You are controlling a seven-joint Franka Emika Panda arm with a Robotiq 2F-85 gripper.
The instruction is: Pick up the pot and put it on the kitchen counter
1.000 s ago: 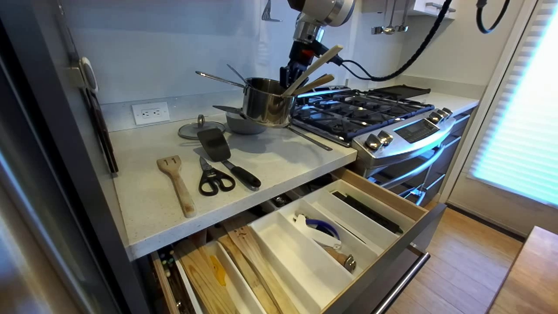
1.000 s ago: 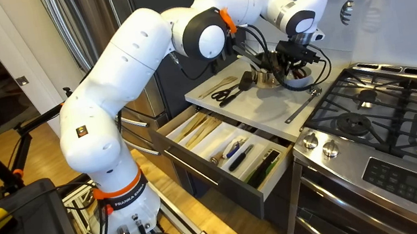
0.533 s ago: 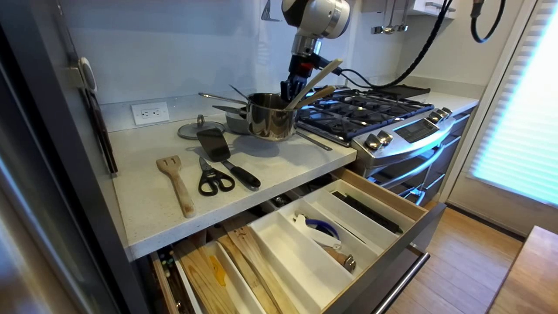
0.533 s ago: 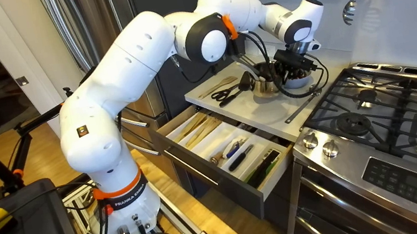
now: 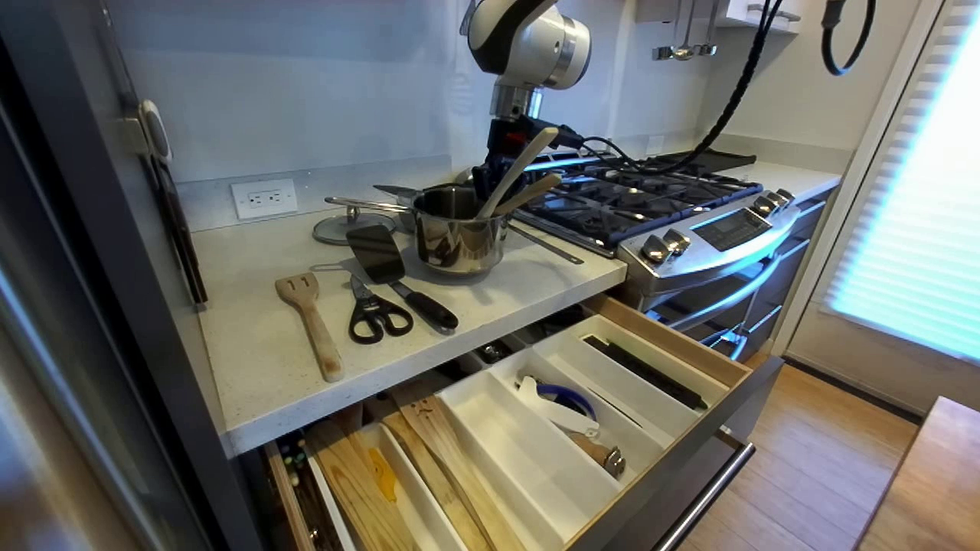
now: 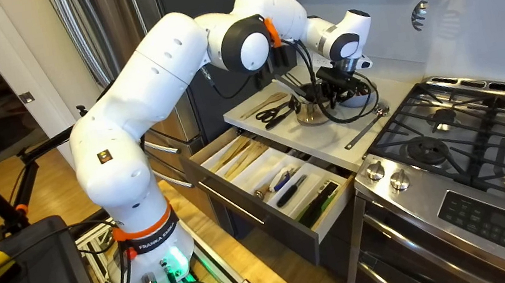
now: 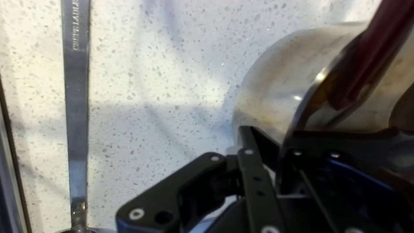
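The gripper (image 7: 281, 150) grasps the rim of the pot (image 5: 459, 249); near it, a ladle (image 7: 77, 106) lies on the counter (image 5: 249, 344). Pot and counter touch.

The kitchen counter (image 5: 253, 360) is a pale, speckled slab with a thick front edge. Nearest the edge opposite the stove (image 6: 418, 196) lies a slotted wooden turner (image 5: 314, 321); beside it, scissors (image 5: 372, 303), then a black turner (image 5: 387, 264), handle toward the front edge. A glass lid (image 5: 344, 226) and a grey pan (image 6: 359, 102) sit toward the back edge, a crepe ladle (image 7: 76, 103) along the stove-side edge. The steel pot (image 5: 458, 246) touches the surface.
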